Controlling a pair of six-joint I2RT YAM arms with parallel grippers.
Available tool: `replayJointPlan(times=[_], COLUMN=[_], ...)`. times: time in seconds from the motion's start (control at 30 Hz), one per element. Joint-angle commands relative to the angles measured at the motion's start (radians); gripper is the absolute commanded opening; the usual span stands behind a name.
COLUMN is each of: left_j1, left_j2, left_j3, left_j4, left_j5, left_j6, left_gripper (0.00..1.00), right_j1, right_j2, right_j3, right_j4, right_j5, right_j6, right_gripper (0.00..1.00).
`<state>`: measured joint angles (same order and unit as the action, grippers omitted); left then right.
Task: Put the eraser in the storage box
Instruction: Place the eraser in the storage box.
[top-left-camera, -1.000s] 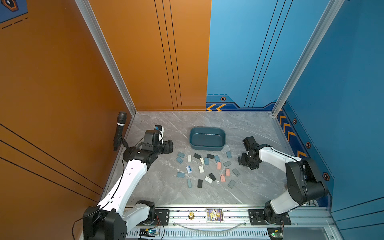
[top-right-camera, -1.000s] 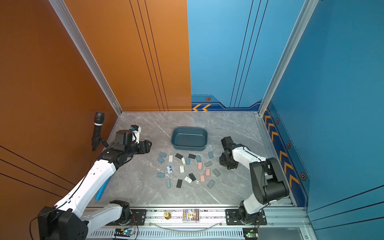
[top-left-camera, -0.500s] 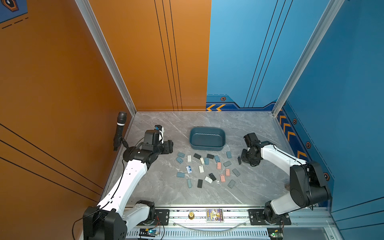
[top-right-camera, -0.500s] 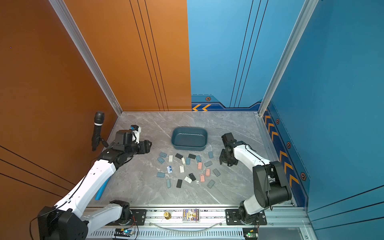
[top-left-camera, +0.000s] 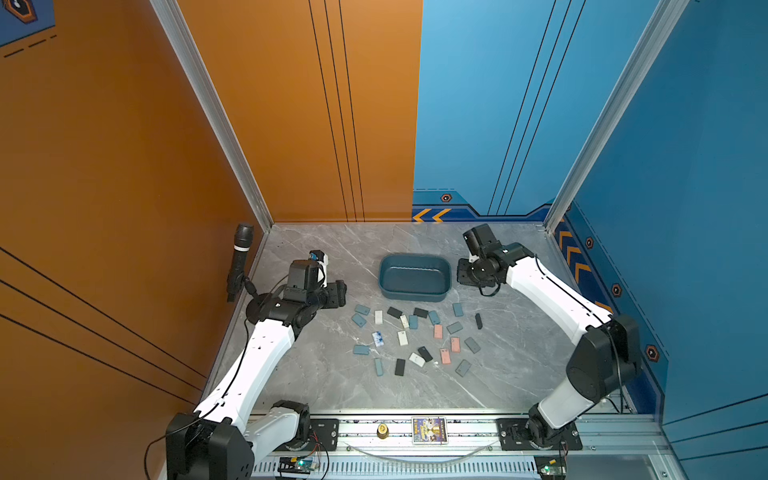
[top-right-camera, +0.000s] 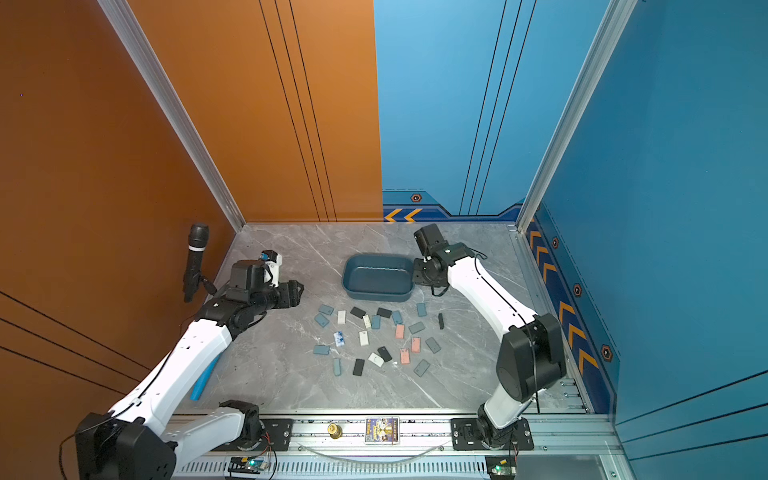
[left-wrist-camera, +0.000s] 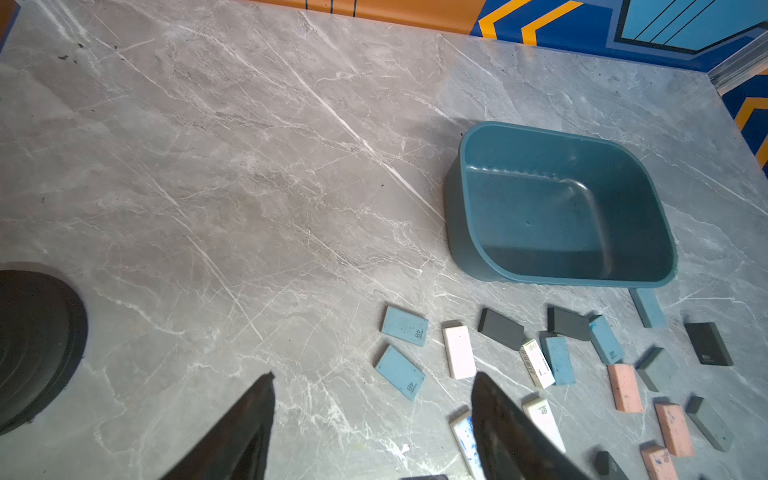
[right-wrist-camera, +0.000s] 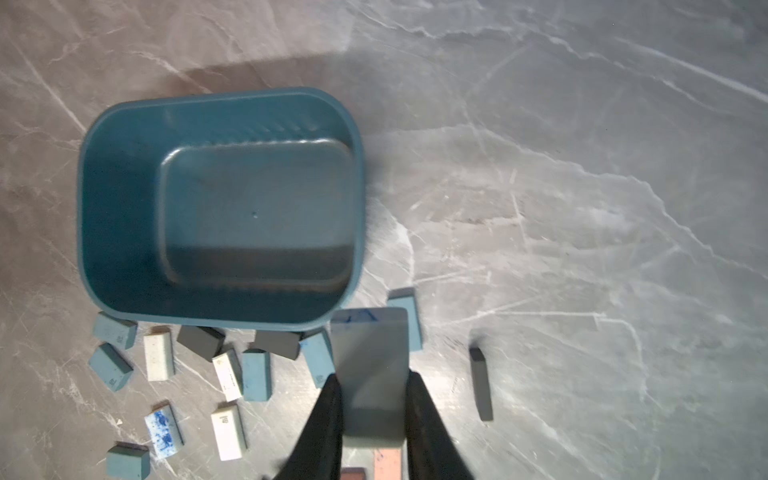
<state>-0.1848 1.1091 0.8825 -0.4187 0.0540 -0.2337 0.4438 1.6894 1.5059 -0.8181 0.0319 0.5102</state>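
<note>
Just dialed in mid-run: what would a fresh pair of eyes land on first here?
The scatter of small erasers, blue, black, white and pink, on the grey table on the near side of the empty teal storage box. Next, the right gripper, shut on a grey eraser just beside the box's rim.

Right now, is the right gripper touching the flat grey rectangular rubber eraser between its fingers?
Touching. Right wrist view: right gripper fingers press the grey eraser from both sides.

Smooth, slightly glossy plastic storage box (left-wrist-camera: 455, 224) on a polished marble-patterned table (left-wrist-camera: 208, 166); matt rubbery erasers (left-wrist-camera: 404, 326).
</note>
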Motion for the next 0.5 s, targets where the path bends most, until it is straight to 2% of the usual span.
replayJointPlan(times=[0.0, 0.23, 0.47], left_j1=[-0.003, -0.004, -0.004], left_j2=[-0.006, -0.016, -0.015], left_j3=[0.016, 0.014, 0.010], left_j4=[-0.024, -0.025, -0.024], left_j5=[0.023, 0.022, 0.022], left_j6=[-0.010, -0.010, -0.012], left_gripper=[0.75, 0.75, 0.75], right_j1=[0.038, 0.073, 0.067], right_j2=[0.111, 0.361, 0.543], right_j3=[0.117, 0.364, 0.502], right_j4=[-0.083, -0.111, -0.154], right_j5=[0.025, -0.007, 0.001], right_j6=[-0.036, -0.031, -0.015], right_gripper=[0.24, 0.24, 0.23])
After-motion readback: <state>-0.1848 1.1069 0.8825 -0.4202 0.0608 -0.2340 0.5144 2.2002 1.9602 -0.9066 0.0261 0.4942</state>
